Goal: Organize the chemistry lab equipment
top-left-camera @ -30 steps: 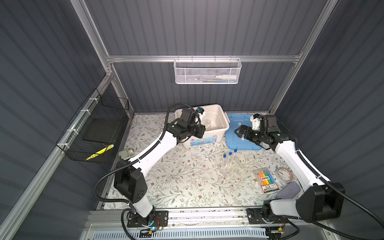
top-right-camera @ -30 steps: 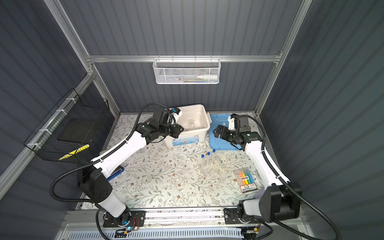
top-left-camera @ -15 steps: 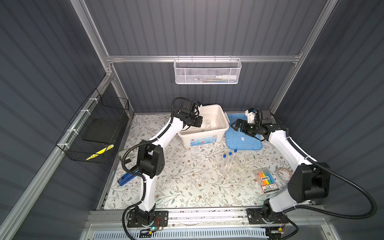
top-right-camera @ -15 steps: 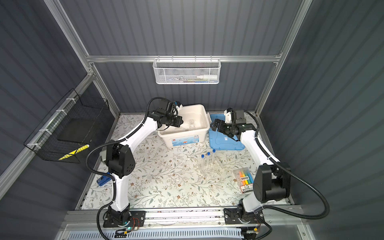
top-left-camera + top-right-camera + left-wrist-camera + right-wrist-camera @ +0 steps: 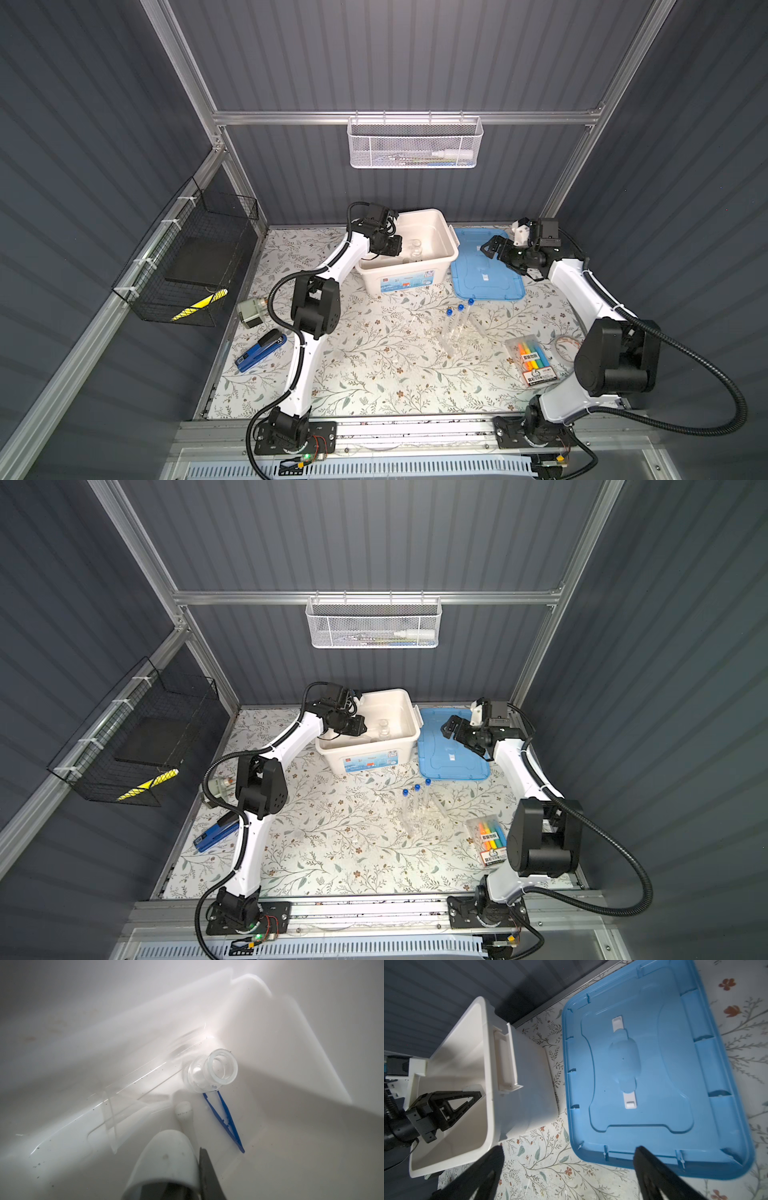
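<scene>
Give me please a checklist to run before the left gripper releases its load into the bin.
1. Grip of left gripper on white vessel: ok, shut on it.
2. That vessel inside bin: ok.
3. Drop spot free of pestle, flask, tweezers: cannot tell, the vessel hides it.
4. Place of right gripper: ok, open, outside the bin.
5. Packing of tubes: not ok, all three on the table.
</scene>
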`<state>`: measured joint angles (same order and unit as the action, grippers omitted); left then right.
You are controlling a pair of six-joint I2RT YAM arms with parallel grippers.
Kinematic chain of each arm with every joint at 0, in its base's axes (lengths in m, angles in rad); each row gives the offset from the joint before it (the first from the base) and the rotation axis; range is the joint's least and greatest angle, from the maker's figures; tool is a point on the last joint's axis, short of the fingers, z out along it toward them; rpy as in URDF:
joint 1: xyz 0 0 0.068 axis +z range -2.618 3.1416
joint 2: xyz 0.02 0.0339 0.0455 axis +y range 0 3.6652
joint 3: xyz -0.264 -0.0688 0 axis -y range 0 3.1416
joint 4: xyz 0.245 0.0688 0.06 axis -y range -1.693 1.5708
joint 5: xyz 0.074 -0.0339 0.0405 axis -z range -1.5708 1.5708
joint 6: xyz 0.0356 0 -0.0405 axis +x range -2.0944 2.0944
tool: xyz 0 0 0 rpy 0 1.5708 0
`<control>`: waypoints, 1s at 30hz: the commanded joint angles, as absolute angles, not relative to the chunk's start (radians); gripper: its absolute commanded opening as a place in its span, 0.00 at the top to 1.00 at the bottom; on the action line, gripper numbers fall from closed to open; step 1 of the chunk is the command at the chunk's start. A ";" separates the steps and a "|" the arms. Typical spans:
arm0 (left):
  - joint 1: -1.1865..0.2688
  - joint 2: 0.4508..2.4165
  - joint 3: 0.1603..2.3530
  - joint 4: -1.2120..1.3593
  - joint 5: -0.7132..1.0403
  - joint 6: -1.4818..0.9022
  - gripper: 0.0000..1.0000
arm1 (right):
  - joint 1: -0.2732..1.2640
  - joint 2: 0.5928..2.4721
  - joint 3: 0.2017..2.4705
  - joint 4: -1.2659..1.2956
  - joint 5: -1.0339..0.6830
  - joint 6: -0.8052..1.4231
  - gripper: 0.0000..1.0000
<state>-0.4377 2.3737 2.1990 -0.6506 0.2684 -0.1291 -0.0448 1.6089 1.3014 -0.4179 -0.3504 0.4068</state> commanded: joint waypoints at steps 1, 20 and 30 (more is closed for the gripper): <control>-0.436 2.413 2.251 -0.668 0.315 -0.144 0.87 | -0.085 1.635 1.286 -0.443 -0.297 0.392 0.01; -0.436 2.512 2.269 -0.660 0.429 -0.193 0.82 | -0.239 1.816 1.359 -0.527 -0.219 0.276 0.01; -0.436 2.492 2.232 -0.599 0.438 -0.252 0.61 | -0.271 1.883 1.398 -0.537 -0.230 0.245 0.02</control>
<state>-0.4377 2.4981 2.2463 -0.6266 0.4179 -0.2264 -0.2619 1.8595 1.3628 -0.5060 -0.2310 0.2756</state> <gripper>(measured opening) 0.377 0.980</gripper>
